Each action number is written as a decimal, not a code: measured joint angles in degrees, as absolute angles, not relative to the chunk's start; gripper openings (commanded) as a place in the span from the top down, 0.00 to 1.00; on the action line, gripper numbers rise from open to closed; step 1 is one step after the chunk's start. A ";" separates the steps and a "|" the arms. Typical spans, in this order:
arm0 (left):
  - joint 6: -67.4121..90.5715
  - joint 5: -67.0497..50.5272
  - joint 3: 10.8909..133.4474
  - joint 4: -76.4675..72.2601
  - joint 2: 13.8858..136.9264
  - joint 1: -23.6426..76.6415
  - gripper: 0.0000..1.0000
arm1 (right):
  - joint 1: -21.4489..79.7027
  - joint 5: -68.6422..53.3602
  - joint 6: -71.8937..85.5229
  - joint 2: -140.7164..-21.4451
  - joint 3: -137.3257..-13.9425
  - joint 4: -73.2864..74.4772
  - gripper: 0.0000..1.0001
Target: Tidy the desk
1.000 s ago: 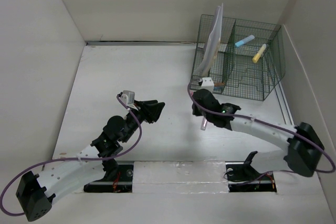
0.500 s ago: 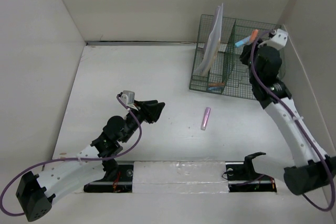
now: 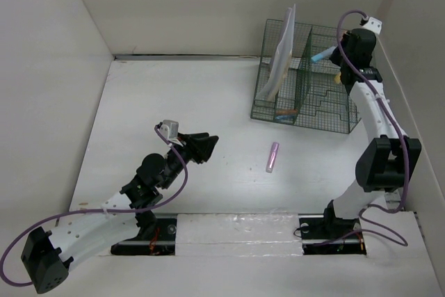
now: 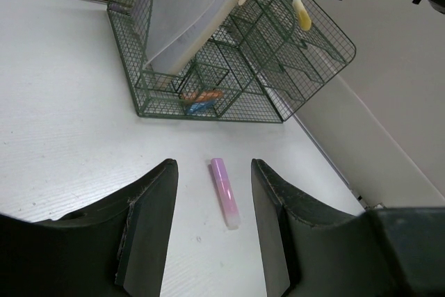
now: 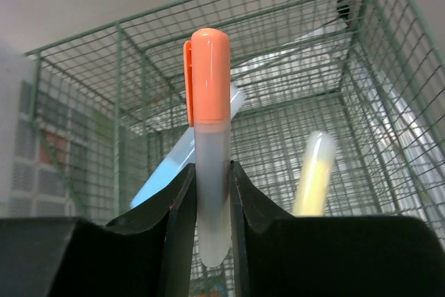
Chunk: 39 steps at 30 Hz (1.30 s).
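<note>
Overhead, an orange-capped marker (image 5: 208, 123) is gripped in the closed jaws of the right gripper (image 5: 212, 186), held over the green wire rack (image 3: 327, 106), in which a blue marker (image 3: 323, 54) and a yellow marker (image 5: 314, 179) rest. The jaws of the left gripper (image 4: 212, 166) are spread open above the white surface (image 3: 174, 95), on which a pink marker (image 3: 272, 156) lies near the rack, apart from it.

Broad matte-white desk (image 3: 174, 102), seemingly flat.
</note>
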<state>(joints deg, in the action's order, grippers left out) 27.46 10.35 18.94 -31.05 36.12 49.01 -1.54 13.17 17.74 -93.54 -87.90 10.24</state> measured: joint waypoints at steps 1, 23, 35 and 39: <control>27.46 10.37 18.94 -31.05 36.12 49.01 0.58 | -2.13 12.82 17.76 -94.28 -88.68 10.41 0.75; 27.49 10.46 18.94 -31.05 35.86 49.01 0.58 | 3.79 11.16 18.87 -73.91 -76.97 10.22 0.94; 27.57 9.21 18.94 -31.09 35.92 49.01 0.58 | 34.68 16.67 26.00 -55.57 -41.56 19.73 0.54; 27.75 8.95 18.94 -31.14 35.94 49.01 0.58 | 38.09 15.86 29.06 -57.10 -35.07 23.09 0.33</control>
